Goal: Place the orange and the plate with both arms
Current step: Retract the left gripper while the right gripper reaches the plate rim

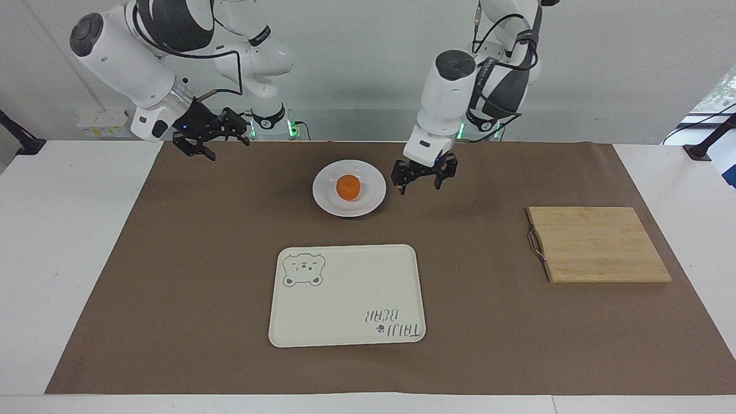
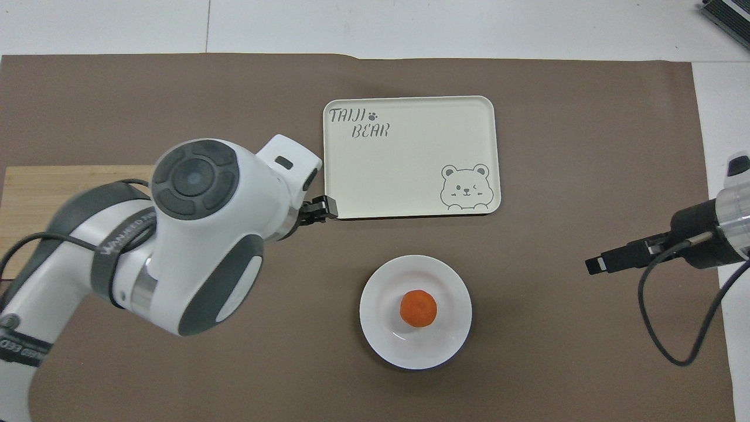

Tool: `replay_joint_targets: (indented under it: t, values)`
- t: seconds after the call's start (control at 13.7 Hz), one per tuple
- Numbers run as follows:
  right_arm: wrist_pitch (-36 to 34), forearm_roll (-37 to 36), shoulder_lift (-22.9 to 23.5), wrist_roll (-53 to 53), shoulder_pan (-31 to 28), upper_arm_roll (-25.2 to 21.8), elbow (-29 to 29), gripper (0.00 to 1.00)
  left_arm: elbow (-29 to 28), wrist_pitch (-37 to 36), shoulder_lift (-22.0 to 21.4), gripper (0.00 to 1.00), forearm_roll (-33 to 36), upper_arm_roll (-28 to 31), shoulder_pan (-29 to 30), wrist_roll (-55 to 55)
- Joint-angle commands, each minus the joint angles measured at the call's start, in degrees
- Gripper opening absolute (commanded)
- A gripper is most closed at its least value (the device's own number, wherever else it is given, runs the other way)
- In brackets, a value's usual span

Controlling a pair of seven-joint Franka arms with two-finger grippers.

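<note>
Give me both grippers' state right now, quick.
Left gripper: open, empty, over the mat beside the plate.
Right gripper: open, empty, raised over the mat's edge.
</note>
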Motion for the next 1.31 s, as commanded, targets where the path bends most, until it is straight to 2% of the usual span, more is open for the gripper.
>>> replay_joint_targets:
  t: [0.0,0.22,0.36,0.58,0.95,1.09,1.24]
  values:
    - [1.6,5.6,-2.1,-4.8,-0.8,0.0,-5.7,1.0,1.9,-4.9,-1.5,1.0,-0.5,-0.4,6.5,10.8]
    - [6.6,11.5,-1.8,-12.9,-0.8,0.0,-14.0,1.0,3.4,-7.2,-1.7,1.0,-0.4,-0.4,13.3,21.6]
    - [11.9,14.2,-1.4,-14.3,1.0,0.2,-18.7,1.0,3.6,-8.6,-2.2,1.0,-0.5,-0.3,17.4,28.2]
    - [14.1,19.7,-0.3,-20.1,2.8,0.2,-24.5,1.0,6.3,-12.3,-2.1,1.0,-0.5,-0.3,22.5,36.6]
    - [21.2,27.4,0.9,-28.3,3.5,0.2,-33.3,1.0,15.4,-24.8,-1.8,1.0,3.1,-0.2,23.5,40.7]
    - [21.8,31.9,3.7,-33.7,4.0,0.2,-35.5,1.0,15.0,-25.2,-2.2,1.0,3.1,-0.1,24.0,41.5]
    - [23.4,33.4,4.8,-34.7,4.5,0.2,-36.8,1.0,14.5,-24.7,-2.7,1.0,2.4,-0.1,25.0,41.3]
